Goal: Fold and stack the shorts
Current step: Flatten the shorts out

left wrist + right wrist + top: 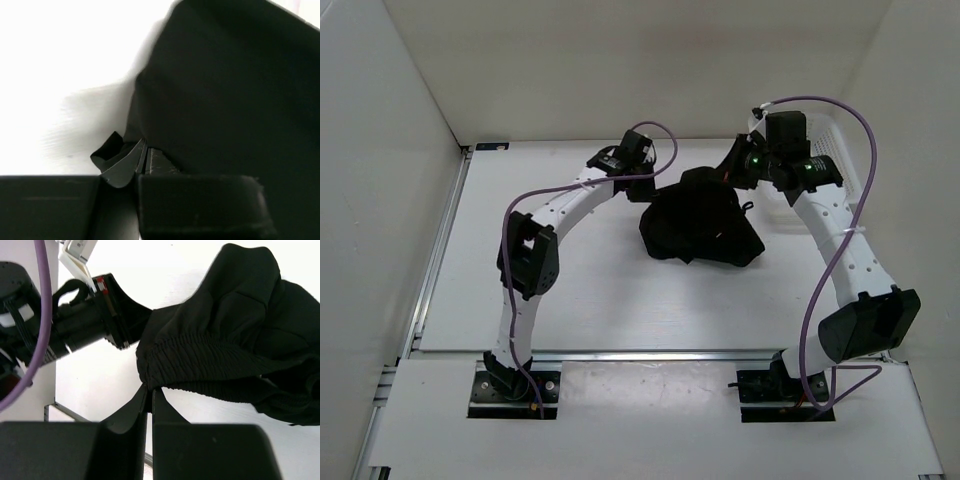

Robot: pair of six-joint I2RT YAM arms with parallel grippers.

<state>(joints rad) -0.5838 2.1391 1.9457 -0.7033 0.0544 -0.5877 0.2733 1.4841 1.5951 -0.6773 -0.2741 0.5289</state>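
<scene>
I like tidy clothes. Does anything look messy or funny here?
Yes. The soft black fabric shorts hang in a crumpled bunch over the white table, not flat or folded, with the stretchy waistband scrunched. The left gripper and right gripper each pinch an edge.

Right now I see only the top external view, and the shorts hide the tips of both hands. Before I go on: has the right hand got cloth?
Observer: Yes. The right wrist view shows the right hand with fingers pressed together on the gathered waistband of the shorts.
Operator: And the other one?
Observer: The left wrist view shows the left hand with fingers nearly together and a small fold of black cloth at their tips.
Operator: Is the waistband between them?
Observer: The right wrist view shows it running from the left hand to the right hand's tips.
</scene>
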